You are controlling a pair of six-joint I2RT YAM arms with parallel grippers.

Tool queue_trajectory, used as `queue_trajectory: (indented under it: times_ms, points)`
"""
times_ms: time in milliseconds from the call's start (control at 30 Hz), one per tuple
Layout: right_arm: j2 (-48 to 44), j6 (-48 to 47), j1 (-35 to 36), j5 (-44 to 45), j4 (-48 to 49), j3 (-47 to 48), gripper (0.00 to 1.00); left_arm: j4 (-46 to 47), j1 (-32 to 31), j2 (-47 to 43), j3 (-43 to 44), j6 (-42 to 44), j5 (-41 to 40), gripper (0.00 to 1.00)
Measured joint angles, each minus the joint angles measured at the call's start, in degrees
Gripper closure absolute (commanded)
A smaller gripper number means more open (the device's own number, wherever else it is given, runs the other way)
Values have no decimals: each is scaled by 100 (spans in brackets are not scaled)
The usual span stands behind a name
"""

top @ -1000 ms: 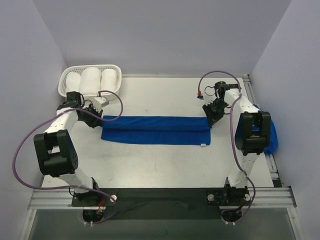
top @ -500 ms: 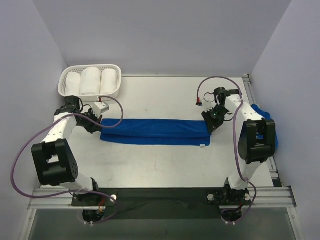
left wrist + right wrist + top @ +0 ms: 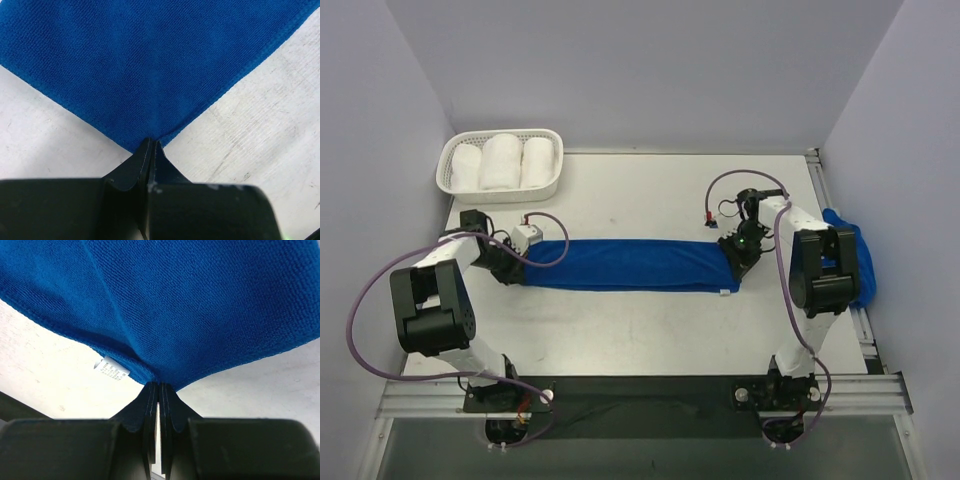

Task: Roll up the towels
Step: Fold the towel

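A royal-blue towel [image 3: 625, 264] lies as a long narrow folded strip across the middle of the table. My left gripper [image 3: 513, 264] is shut on its left end; in the left wrist view the jaws [image 3: 151, 145] pinch a corner of the towel [image 3: 145, 65]. My right gripper [image 3: 738, 258] is shut on its right end; in the right wrist view the jaws [image 3: 159, 386] pinch the towel's edge [image 3: 190, 305] beside a white label [image 3: 112, 371]. A second blue towel [image 3: 852, 258] lies bundled at the table's right edge behind my right arm.
A white basket [image 3: 452, 180] at the back left holds three white towel rolls [image 3: 502, 161]. Purple cables loop from both arms. Grey walls close in the table at the left, back and right.
Both grippers moved toward the near side, folding the towel's far part over, so the strip is now narrower. Both stayed shut on the towel's ends.
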Motion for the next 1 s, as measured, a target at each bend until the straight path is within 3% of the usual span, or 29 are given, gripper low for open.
queue_trajectory:
  times_ms: [733, 800, 833, 867, 900, 967, 1000]
  points:
    - [-343, -284, -74, 26, -37, -46, 100, -323, 4, -586, 284, 66, 157, 100]
    - [-343, -326, -70, 28, -39, -109, 93, -323, 4, -535, 227, 81, 155, 100]
    - [-343, -348, -70, 31, -42, -146, 78, -323, 4, -476, 197, 87, 153, 95]
    - [-343, -363, -68, 42, -52, -177, 78, -321, 4, -444, 184, 90, 151, 95]
    - [-343, -424, -68, 68, -61, -201, 63, -334, 7, -396, 173, 96, 133, 83]
    - [-343, -461, -68, 90, -92, -238, 47, -354, 7, -339, 149, 177, 107, 71]
    - [-343, -501, -70, 94, -125, -245, 46, -387, 7, -334, 146, 225, 90, 63]
